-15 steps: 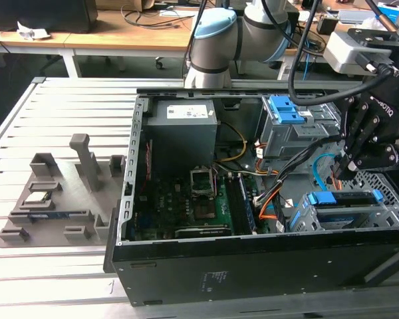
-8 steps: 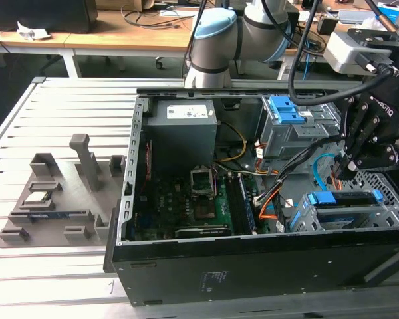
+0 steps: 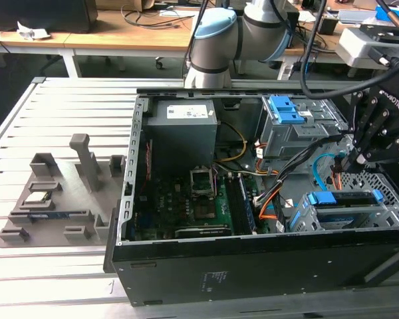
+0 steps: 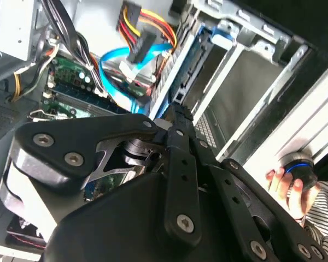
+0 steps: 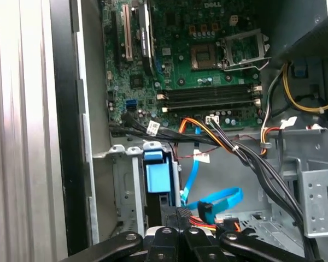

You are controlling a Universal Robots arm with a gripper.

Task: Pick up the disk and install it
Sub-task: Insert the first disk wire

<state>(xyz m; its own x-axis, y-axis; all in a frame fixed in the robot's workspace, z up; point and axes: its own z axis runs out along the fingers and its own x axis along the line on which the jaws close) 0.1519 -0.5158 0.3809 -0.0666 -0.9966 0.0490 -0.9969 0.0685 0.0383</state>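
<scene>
In the exterior view an open computer case (image 3: 186, 266) lies on its side on a slatted metal tabletop (image 3: 53, 266), its green motherboard (image 3: 186, 206) and grey power supply (image 3: 183, 129) exposed. The black hand (image 3: 356, 154) hangs over the drive bays at the exterior view's right, just above the drive cage (image 3: 339, 212) with its bright blue latch (image 3: 321, 199); whether its fingers are together or apart I cannot tell from here. The disk (image 3: 349, 203) sits edge-up in that cage, a dark slab between blue rails. A grey fixture (image 3: 60, 193) rests on the tabletop, right beside the case. In the second wrist view the hand's black linkage (image 4: 175, 180) meets near a blue-railed slot (image 4: 177, 82) beside blue cables (image 4: 115, 60), and a person's fingers (image 4: 281, 183) hold a small round knob (image 4: 298, 169). In the first wrist view the finger links (image 5: 177, 237) close in together just below the blue latch (image 5: 157, 174) of the cage, with the motherboard (image 5: 197, 60) beyond.
</scene>
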